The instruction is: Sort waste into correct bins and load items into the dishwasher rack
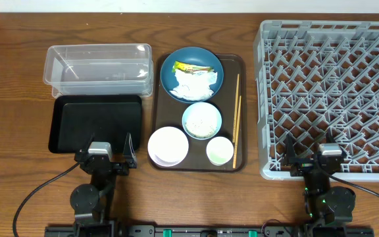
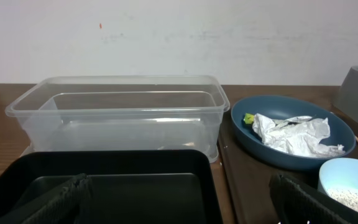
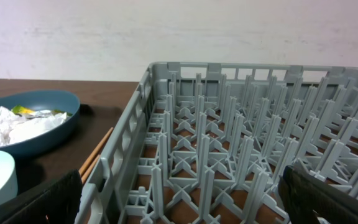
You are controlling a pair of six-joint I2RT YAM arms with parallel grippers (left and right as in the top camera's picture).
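A dark blue dish (image 1: 191, 74) on the brown serving tray (image 1: 241, 161) holds a crumpled white napkin (image 1: 195, 83) and a yellow-green wrapper (image 1: 188, 66). The light blue bowl (image 1: 201, 121) holds rice grains. The white bowl (image 1: 168, 145) and pale cup (image 1: 220, 150) sit at the tray's front. Two chopsticks (image 1: 237, 120) lie along its right side. The clear tub (image 1: 97, 67) and black tray (image 1: 96, 122) are at the left. The grey rack (image 1: 331, 92) is at the right. My left gripper (image 1: 107, 149) is open over the black tray's front edge. My right gripper (image 1: 311, 155) is open over the rack's front edge.
The wooden table (image 1: 18, 79) extends left of the bins. A white wall (image 2: 179, 37) stands behind the table. In the left wrist view the tub (image 2: 120, 112) stands behind the black tray (image 2: 117, 186), with the dish (image 2: 291, 134) to the right.
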